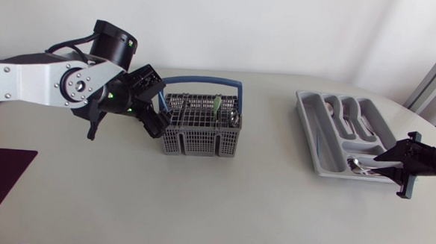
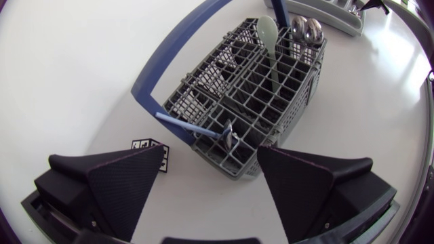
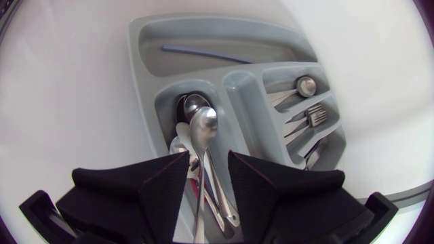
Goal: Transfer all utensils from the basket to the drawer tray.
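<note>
Spoon [image 3: 203,125] should lie flat in the drawer tray [image 3: 146,41]; can't tell if right tool [image 3: 209,157] pinches it; left tool [image 2: 210,148] spread.

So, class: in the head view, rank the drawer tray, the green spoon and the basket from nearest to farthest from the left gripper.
1. The basket, just beside the left gripper.
2. The green spoon, inside the basket, past its middle.
3. The drawer tray, across the table.
</note>
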Tool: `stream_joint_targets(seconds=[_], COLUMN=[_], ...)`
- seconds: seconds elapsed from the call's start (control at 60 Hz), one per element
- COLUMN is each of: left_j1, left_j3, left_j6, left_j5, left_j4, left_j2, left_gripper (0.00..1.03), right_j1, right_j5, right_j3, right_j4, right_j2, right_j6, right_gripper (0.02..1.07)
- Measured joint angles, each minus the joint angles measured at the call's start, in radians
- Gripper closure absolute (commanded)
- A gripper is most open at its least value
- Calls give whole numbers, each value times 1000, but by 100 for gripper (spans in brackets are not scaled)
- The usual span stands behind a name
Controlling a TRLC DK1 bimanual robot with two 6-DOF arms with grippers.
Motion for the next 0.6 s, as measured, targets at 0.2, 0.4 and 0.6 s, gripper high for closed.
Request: stream_joint_targets(seconds=[0.2, 0.4, 0.6], left_j1=[-2, -11, -31], left_j3=[-101, -165, -170], left_j6=[34, 33, 31], left_j5=[0, 0, -2], left_j4=[185, 341, 379], left_j2=[-18, -19, -3], left_gripper=[27, 44, 61], right_j1=[25, 74, 151], right_j5=[-18, -44, -49], right_j3=[-77, -166, -267], right_j4=[46, 69, 98], right_j2=[-133, -249, -402], right_j6=[69, 143, 254], right_gripper=[37, 37, 31])
